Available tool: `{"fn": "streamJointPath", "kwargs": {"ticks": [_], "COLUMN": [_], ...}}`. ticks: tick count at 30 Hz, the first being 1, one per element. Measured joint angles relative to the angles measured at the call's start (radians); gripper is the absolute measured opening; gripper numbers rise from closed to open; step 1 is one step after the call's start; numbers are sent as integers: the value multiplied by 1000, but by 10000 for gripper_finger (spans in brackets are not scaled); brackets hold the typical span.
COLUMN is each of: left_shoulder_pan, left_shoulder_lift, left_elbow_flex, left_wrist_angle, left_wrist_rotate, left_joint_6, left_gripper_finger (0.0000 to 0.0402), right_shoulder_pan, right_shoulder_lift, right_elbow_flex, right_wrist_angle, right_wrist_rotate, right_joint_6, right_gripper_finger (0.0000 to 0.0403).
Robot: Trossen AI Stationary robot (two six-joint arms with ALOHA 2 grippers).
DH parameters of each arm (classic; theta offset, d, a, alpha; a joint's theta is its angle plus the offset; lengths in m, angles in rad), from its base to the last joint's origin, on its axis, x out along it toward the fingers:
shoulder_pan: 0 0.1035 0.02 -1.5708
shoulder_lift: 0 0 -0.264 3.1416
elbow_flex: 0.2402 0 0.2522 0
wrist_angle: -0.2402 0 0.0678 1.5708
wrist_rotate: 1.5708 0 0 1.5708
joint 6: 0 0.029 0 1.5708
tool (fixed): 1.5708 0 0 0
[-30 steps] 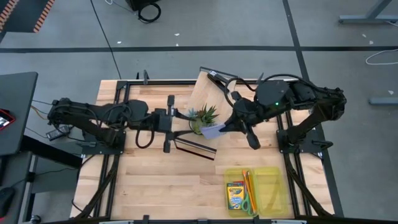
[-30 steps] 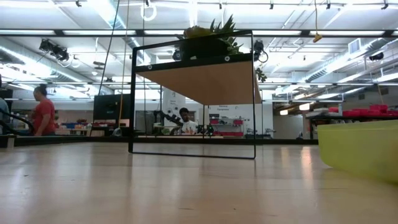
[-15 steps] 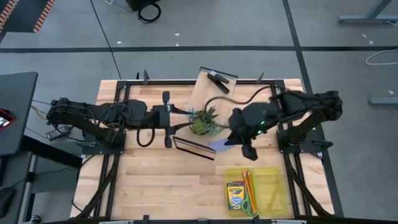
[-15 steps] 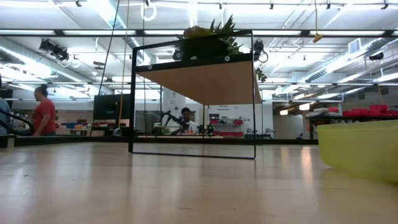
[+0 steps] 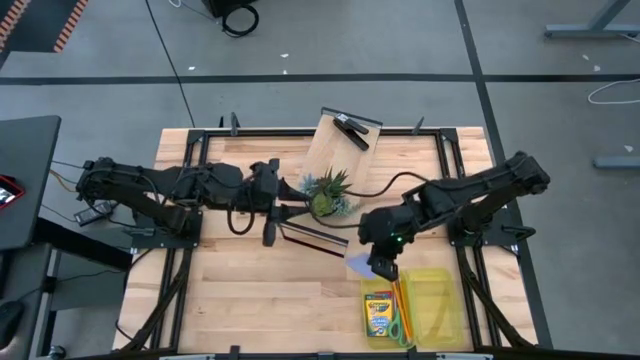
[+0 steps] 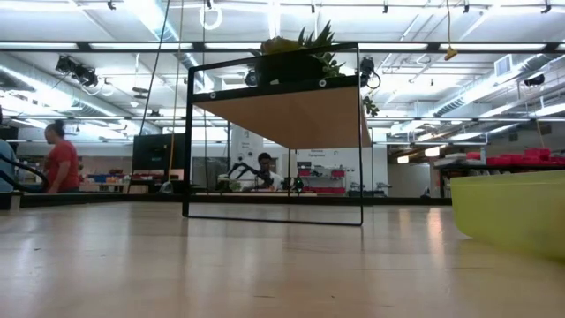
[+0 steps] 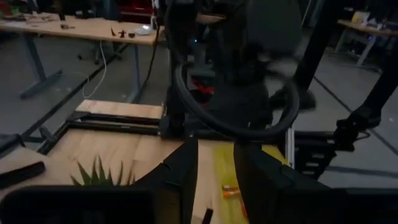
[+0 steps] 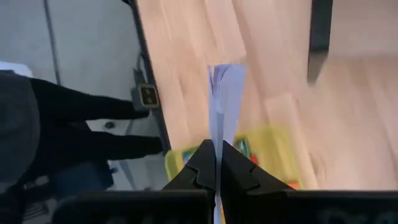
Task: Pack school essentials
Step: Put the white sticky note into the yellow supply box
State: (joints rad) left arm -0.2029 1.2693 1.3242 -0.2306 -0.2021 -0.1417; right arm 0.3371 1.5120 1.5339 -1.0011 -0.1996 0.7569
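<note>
Reaching along the table's left half, my left claw [image 5: 283, 192] sits just beside the plant [image 5: 328, 193], its fingers [image 7: 186, 171] standing a narrow gap apart with nothing between them; from above both fingers of that claw show. The plant stands on a small shelf [image 6: 281, 115] whose top I cannot see from table height, and a black clip [image 5: 349, 127] lies on the tilted board behind it. My right claw [image 5: 377, 263] is pinched tight on the pad [image 8: 225, 99], which hangs edge-on over the bare wood just beside the yellow tray [image 5: 443, 310]. In the tray lie the crayons [image 5: 378, 313], pencils [image 5: 397, 292] and scissors [image 5: 400, 328], partly overlapping. The tray's right side is bare. Across the wooden table [image 6: 221, 265] the low view shows a workshop with a person [image 6: 60, 159] far left; the tray cuts off at that view's right edge.
</note>
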Motion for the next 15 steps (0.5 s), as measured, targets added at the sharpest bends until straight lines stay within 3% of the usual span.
{"fn": "streamJointPath", "kwargs": {"ticks": [10,15], "left_shoulder_pan": [-11,-11], "left_shoulder_lift": [25,27], "left_elbow_flex": [0,0], "left_wrist_angle": [0,3], "left_wrist_rotate": [1,1], "left_joint_6": [-11,-6], "left_gripper_finger": [112,106], "right_shoulder_pan": [-5,0], "right_shoulder_lift": [-1,-1], "right_elbow_flex": [-134,-141], "right_wrist_angle": [65,103], "right_wrist_rotate": [-185,-214], "right_joint_6": [121,158], "right_gripper_finger": [21,14]}}
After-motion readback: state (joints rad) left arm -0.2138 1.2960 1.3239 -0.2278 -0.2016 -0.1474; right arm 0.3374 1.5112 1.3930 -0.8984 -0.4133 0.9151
